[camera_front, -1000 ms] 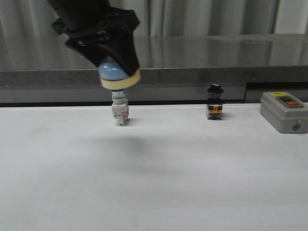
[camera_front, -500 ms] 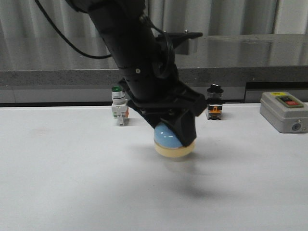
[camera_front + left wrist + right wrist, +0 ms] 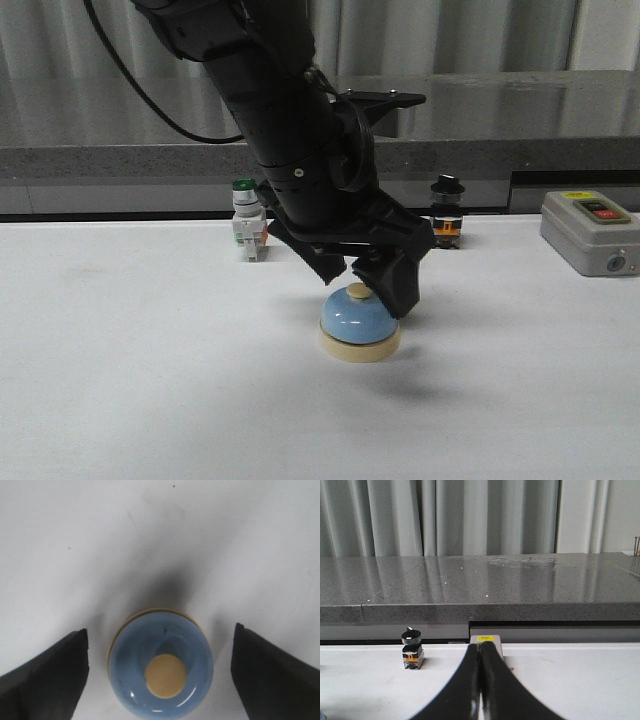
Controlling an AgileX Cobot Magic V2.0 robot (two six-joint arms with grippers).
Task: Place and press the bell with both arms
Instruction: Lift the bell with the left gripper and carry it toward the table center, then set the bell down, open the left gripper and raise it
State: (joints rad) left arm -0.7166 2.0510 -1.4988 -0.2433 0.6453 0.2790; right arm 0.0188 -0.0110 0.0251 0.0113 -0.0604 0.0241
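The light-blue bell (image 3: 358,322) with its cream base and button stands upright on the white table (image 3: 150,380), near the middle. My left gripper (image 3: 366,290) hangs just above it, open, one finger on each side of the dome. In the left wrist view the bell (image 3: 161,672) lies between the two black fingertips (image 3: 55,670) with a gap of table on both sides, so my left gripper (image 3: 160,630) holds nothing. My right gripper (image 3: 480,646) shows only in its own wrist view, fingers pressed together and empty, well above the table.
A green-capped white switch (image 3: 246,232) and a black-capped switch (image 3: 446,212) stand at the table's back edge. A grey control box (image 3: 592,232) sits at the back right. A dark stone ledge (image 3: 450,150) runs behind. The right fingers partly hide the box (image 3: 489,641).
My left arm carried the bell from high at the back left down to the table's middle, set it down and opened, letting go.
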